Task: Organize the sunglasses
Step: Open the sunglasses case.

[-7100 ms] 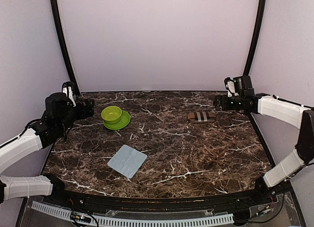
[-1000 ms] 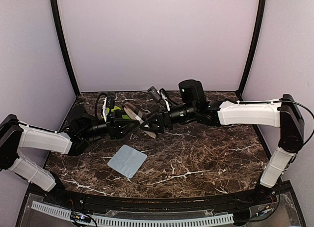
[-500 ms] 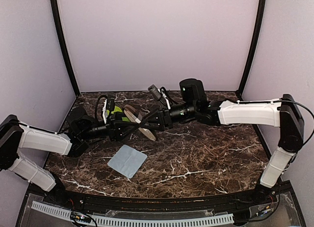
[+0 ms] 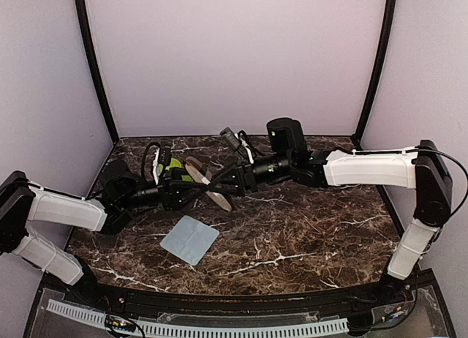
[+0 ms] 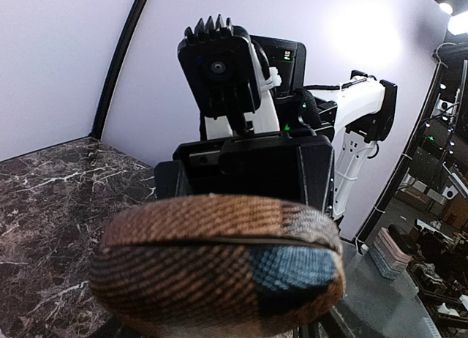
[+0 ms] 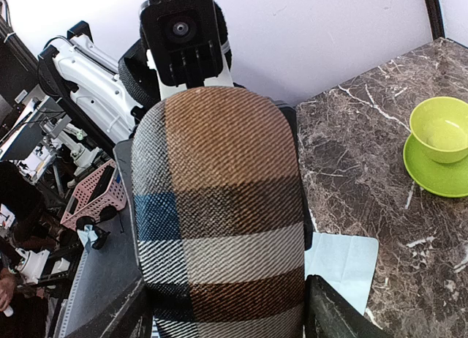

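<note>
A brown, white and blue plaid sunglasses case (image 4: 208,183) hangs above the table's middle left, between my two arms. My right gripper (image 4: 229,180) comes in from the right and is still part open around it. In the right wrist view the case (image 6: 219,206) fills the gap, and a dark fingertip (image 6: 330,312) shows by its edge. My left gripper (image 4: 190,187) meets the case from the left. In the left wrist view the case (image 5: 219,257) shows end-on with its seam line and hides the fingers. The sunglasses themselves are out of view.
A green bowl on a green saucer (image 6: 441,129) stands at the back left, mostly hidden behind the left wrist (image 4: 170,164) in the top view. A light blue cloth (image 4: 190,240) lies flat on the marble table (image 4: 307,228), below and in front of the case.
Seven seconds ago the case lay at the back right with both arms out at the sides. Over the last second both grippers stay at the raised case, which has tilted slightly.
</note>
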`<state>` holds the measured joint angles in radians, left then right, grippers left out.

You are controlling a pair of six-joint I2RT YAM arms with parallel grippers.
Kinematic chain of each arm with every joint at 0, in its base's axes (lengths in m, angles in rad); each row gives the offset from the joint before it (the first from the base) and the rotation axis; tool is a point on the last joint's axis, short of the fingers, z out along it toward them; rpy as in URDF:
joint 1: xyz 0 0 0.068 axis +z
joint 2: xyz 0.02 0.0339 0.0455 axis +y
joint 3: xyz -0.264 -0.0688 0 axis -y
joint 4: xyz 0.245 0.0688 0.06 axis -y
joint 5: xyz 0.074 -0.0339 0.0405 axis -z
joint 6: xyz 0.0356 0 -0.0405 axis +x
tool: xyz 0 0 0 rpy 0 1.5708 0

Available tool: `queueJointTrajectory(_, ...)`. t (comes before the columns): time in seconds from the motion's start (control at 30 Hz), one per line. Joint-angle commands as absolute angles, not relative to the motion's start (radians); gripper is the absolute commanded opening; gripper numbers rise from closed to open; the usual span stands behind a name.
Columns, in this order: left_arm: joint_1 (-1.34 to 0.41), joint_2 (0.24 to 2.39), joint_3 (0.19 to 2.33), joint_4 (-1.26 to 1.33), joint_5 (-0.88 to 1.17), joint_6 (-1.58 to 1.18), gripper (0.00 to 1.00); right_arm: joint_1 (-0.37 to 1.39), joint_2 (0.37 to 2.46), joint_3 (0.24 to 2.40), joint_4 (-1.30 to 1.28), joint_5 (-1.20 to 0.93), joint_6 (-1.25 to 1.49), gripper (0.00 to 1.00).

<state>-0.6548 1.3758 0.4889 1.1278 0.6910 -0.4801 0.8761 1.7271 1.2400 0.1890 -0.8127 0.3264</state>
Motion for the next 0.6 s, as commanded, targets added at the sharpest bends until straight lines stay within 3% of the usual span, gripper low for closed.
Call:
queueJointTrajectory(0.0, -0.658, 1.345, 0.479, 1.172, 0.687, -0.467, 0.00, 0.871, 1.740, 1.243, 0.226, -0.830, 0.324, 0.71)
queueJointTrajectory(0.3, -0.658, 1.345, 0.472, 1.178, 0.686, -0.471, 0.00, 0.872, 1.740, 1.236, 0.229, -0.827, 0.318, 0.68)
queueJointTrajectory(0.57, -0.657, 1.345, 0.457, 1.205, 0.703, -0.467, 0.00, 0.853, 1.734, 1.234, 0.235, -0.860, 0.326, 0.48)
